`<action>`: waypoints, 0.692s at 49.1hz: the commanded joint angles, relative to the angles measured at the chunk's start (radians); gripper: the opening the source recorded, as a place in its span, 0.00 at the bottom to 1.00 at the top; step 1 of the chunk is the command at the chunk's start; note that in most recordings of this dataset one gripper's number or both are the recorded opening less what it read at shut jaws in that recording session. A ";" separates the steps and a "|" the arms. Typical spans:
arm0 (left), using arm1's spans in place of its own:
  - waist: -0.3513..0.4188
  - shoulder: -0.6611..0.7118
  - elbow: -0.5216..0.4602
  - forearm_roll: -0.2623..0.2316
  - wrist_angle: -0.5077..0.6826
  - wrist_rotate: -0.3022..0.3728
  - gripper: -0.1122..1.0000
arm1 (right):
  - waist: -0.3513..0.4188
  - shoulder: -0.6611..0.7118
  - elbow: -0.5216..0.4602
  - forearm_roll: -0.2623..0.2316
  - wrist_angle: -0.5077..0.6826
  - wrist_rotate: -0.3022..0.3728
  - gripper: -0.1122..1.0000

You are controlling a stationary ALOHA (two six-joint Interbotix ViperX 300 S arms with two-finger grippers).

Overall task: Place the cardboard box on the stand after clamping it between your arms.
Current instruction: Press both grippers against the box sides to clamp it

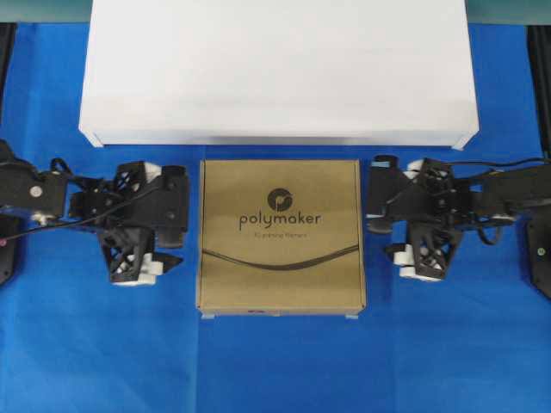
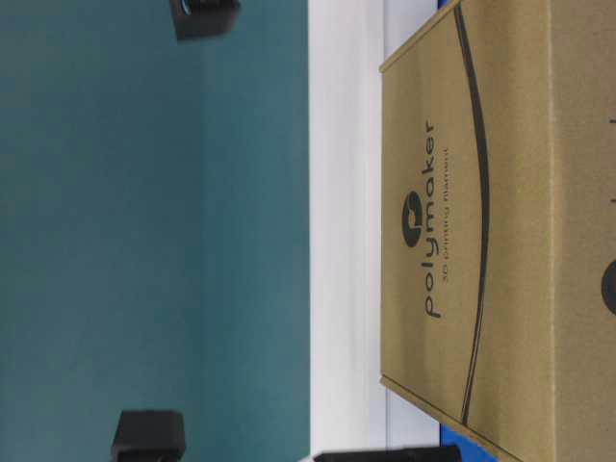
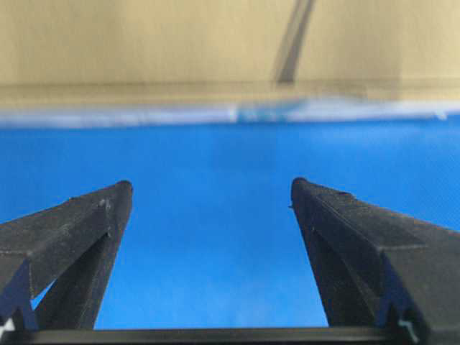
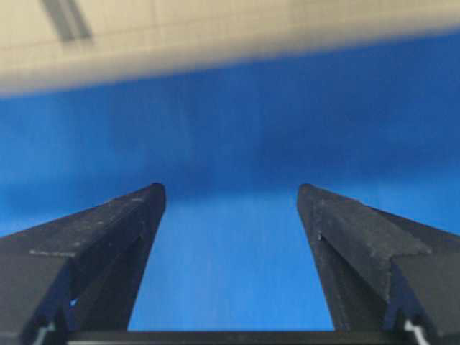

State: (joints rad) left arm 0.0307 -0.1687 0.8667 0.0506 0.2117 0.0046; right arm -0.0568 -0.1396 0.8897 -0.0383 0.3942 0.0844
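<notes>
On the blue cloth (image 1: 275, 361): the cardboard box (image 1: 281, 234) lies flat, logo up, between the two arms.
Stand: the white stand (image 1: 277, 69) sits just behind the box, its front edge close to the box's rear edge.
Left gripper (image 1: 176, 219): jaws spread wide, holding nothing, just beside the box's left side.
Right gripper (image 1: 379, 225): jaws wide apart, empty, near the box's right side.
In the way: only bare cloth shows between each gripper's fingers and the box.
</notes>
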 commanded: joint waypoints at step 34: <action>0.015 0.100 -0.084 0.003 -0.018 0.006 0.87 | -0.002 0.126 -0.129 -0.002 -0.049 -0.043 0.99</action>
State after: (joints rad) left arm 0.0491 -0.0660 0.8023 0.0506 0.2010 0.0092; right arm -0.0568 -0.0031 0.7854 -0.0399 0.3528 0.0445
